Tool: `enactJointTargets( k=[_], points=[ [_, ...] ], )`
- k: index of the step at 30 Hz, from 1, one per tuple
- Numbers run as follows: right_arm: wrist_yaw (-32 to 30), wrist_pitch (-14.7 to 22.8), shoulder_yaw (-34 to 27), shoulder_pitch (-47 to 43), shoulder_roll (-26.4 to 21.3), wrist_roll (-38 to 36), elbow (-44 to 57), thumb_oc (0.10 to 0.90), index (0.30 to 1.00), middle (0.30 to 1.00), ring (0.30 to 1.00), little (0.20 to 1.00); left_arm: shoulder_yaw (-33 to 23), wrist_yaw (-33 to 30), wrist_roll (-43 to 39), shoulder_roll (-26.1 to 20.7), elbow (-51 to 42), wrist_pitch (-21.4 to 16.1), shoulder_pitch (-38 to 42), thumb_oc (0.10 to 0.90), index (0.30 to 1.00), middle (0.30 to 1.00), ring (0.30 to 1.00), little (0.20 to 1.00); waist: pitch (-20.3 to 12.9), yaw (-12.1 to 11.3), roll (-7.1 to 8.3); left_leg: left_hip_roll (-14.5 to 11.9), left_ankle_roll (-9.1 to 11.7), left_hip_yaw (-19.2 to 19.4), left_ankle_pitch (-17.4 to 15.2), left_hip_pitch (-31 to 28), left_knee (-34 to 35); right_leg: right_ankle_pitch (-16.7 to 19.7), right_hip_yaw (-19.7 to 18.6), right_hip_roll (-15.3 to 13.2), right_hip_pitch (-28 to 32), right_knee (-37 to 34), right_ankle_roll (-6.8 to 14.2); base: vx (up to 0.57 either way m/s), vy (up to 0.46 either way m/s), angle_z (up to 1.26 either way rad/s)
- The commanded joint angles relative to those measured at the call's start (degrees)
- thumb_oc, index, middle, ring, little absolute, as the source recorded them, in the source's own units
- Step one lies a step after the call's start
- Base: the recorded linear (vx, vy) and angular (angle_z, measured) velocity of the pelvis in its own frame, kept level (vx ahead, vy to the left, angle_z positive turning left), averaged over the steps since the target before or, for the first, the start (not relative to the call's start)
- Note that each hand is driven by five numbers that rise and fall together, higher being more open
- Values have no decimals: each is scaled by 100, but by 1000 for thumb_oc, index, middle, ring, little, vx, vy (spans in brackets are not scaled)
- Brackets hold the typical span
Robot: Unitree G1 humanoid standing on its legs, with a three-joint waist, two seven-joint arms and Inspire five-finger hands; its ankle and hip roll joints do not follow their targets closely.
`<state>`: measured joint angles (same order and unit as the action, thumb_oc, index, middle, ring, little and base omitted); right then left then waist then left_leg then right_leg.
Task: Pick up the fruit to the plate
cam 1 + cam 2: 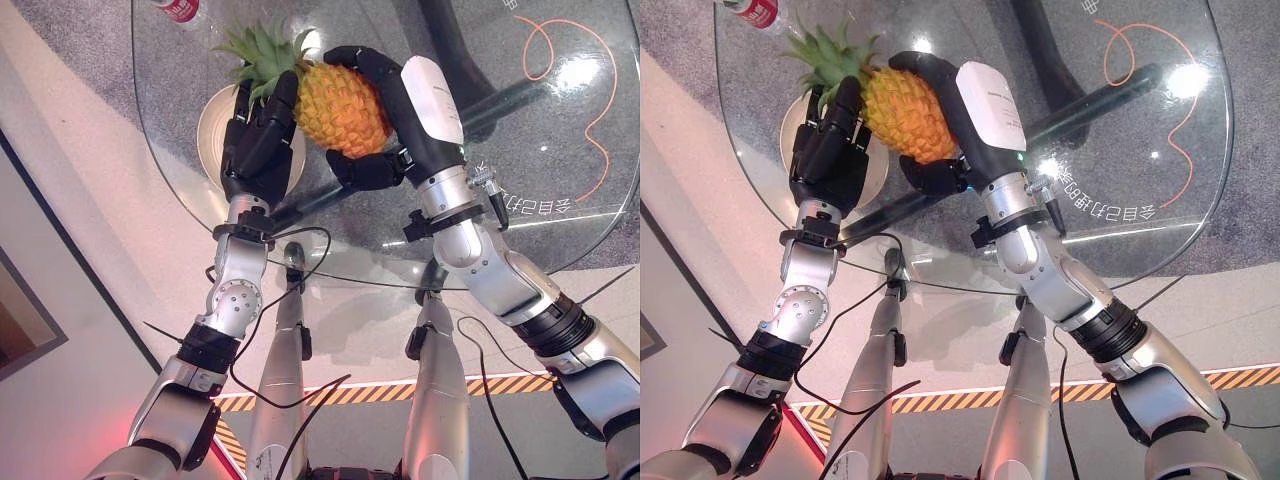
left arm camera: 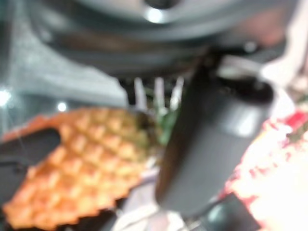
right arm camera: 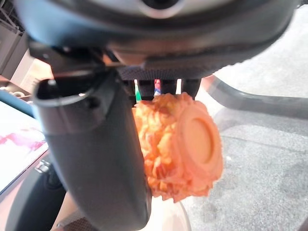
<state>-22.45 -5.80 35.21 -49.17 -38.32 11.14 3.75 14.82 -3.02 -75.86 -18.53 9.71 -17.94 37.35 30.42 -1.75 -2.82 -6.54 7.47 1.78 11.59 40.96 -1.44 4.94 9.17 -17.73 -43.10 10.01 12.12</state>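
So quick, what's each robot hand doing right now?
Left robot hand: fingers straight, open, pressed against the pineapple near its leaves, above the plate.
Right robot hand: curled round the pineapple, holding it.

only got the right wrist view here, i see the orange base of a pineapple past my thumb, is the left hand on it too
Observer: Yes. The left hand lies against the orange pineapple at its green leafy crown end, fingers fairly straight.
Operator: and my right hand, how's it holding
Observer: The right hand curls over the fruit's far side, with its thumb under the near side.
Operator: where's the plate
Observer: The round cream plate sits on the glass table, behind the left hand, near the crown end.
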Motion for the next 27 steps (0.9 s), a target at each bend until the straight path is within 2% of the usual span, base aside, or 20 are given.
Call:
enactJointTargets(
  k=[1, 8, 9, 10, 11, 12, 27],
  points=[
    [105, 583, 331, -912, 36, 320, 1274, 100, 300, 300, 300, 200, 122, 322, 363, -75, -1081, -246, 614, 800, 900, 900, 900, 900, -63, -96, 77, -19, 5, 108, -233, -248, -99, 496, 377, 17, 306, -295, 81, 0, 0, 0],
    [110, 605, 390, -1048, -63, 523, 1273, 100, 300, 300, 300, 200, 141, 218, 425, -161, -1051, -308, 669, 800, 900, 900, 900, 900, -63, -106, 84, -7, -8, 85, -200, -141, -137, 531, 392, 13, 222, -283, 79, 0, 0, 0],
    [118, 605, 408, -1053, -66, 559, 1278, 100, 300, 300, 300, 200, 152, 190, 433, -157, -1051, -330, 647, 567, 700, 700, 700, 667, -63, -110, 82, -12, -3, 83, -236, -178, -144, 494, 390, 17, 251, -264, 87, 0, 0, 0],
    [140, 602, 416, -1066, -75, 578, 1291, 100, 300, 300, 300, 200, 153, 179, 438, -157, -1066, -350, 639, 451, 601, 601, 601, 551, -63, -112, 80, -11, -2, 82, -236, -181, -144, 494, 389, 18, 254, -264, 88, 0, 0, 0],
    [160, 604, 423, -1076, -85, 593, 1301, 100, 300, 300, 300, 200, 150, 183, 441, -170, -1069, -366, 634, 235, 415, 415, 415, 335, -63, -113, 79, -10, -2, 82, -236, -186, -142, 492, 388, 17, 262, -269, 88, 0, 0, 0],
    [175, 601, 426, -1107, -92, 616, 1313, 100, 300, 300, 300, 200, 144, 167, 483, -169, -1075, -378, 658, 100, 300, 300, 300, 200, -63, -110, 83, -5, -6, 77, -202, -136, -148, 528, 388, 14, 223, -279, 80, 0, 0, 0],
    [269, 645, 612, -1330, -233, 626, 1370, 100, 300, 300, 300, 200, 161, 189, 497, -226, -1112, -430, 693, 100, 300, 300, 300, 200, -63, -130, 108, 5, -3, 47, -199, -87, -183, 535, 400, 19, 194, -269, 79, 0, 0, 0]
  ],
)
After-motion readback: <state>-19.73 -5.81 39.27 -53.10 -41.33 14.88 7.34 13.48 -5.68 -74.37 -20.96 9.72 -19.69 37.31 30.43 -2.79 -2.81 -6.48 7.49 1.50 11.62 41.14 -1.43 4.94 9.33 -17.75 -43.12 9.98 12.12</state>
